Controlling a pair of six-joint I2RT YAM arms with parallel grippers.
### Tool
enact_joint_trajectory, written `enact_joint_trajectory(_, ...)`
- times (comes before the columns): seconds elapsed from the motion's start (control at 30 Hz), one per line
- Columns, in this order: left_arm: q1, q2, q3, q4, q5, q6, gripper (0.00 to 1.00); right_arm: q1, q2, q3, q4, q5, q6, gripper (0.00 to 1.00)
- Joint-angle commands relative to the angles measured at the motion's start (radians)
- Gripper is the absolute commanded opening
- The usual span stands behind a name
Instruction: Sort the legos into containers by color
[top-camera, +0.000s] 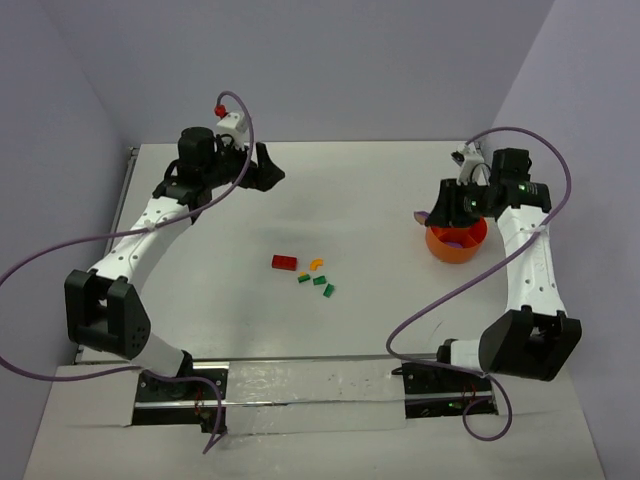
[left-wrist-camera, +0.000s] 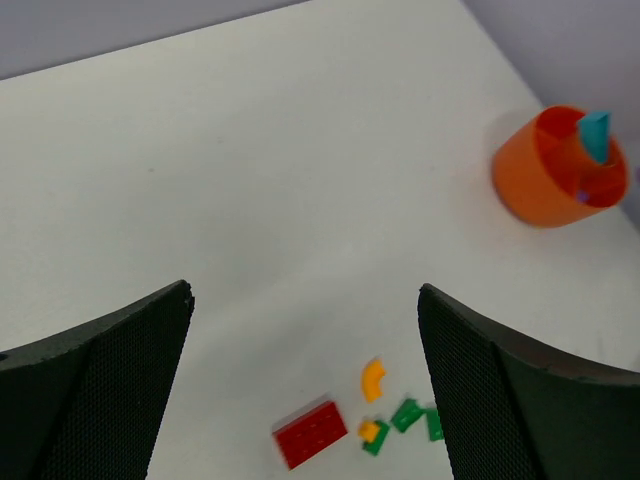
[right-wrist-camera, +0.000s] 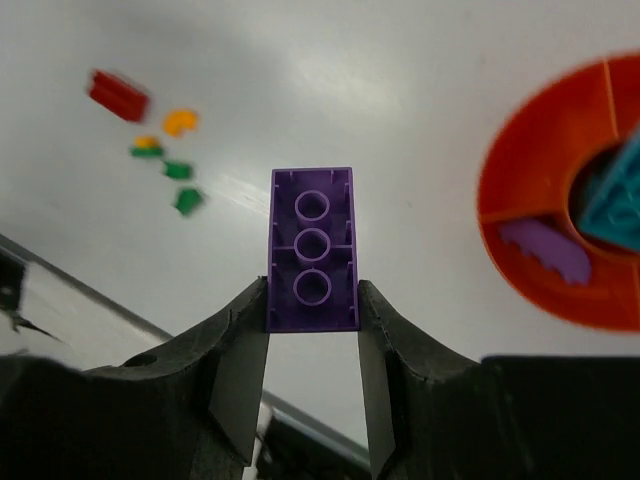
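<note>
The right jaws pinch a purple brick (right-wrist-camera: 312, 240) by its end near the orange bowl (right-wrist-camera: 520, 160), likely bound to join the purple piece (right-wrist-camera: 545, 250) inside, while the left jaws gape empty, loose bricks (top-camera: 320, 281) lying on the worktop (top-camera: 380, 200).

Glossy plastic bowl (left-wrist-camera: 545, 185), matt table (left-wrist-camera: 300, 150)

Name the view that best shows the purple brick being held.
Right wrist: the purple brick sits centred, underside tubes clear, pinched by the right gripper. Top view gives only a speck beside the bowl; left wrist misses it.
</note>
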Motion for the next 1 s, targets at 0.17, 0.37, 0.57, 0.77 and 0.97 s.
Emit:
enact_joint_trajectory(0.17,-0.009,-0.006,0.11,-0.248,-0.091,0.208,0.99,-0.098,0.071,0.083,-0.322,0.294,-0.257,0.0)
enact_joint_trajectory(0.37,-0.009,-0.006,0.101,-0.238,-0.091,0.184,0.99,-0.116,0.15,0.132,-0.321,0.35,-0.171,0.0)
enact_joint_trajectory(0.57,-0.009,-0.009,0.1,-0.243,-0.088,0.179,0.99,-0.119,0.221,0.142,-0.284,0.373,-0.097,0.0)
enact_joint_trajectory(0.77,-0.009,-0.01,0.095,-0.25,-0.083,0.173,0.99,-0.119,0.271,0.19,-0.266,0.396,-0.079,0.0)
enact_joint_trajectory(0.97,-0.009,-0.008,0.094,-0.253,-0.082,0.172,0.99,-0.119,0.323,0.236,-0.259,0.434,-0.068,0.0)
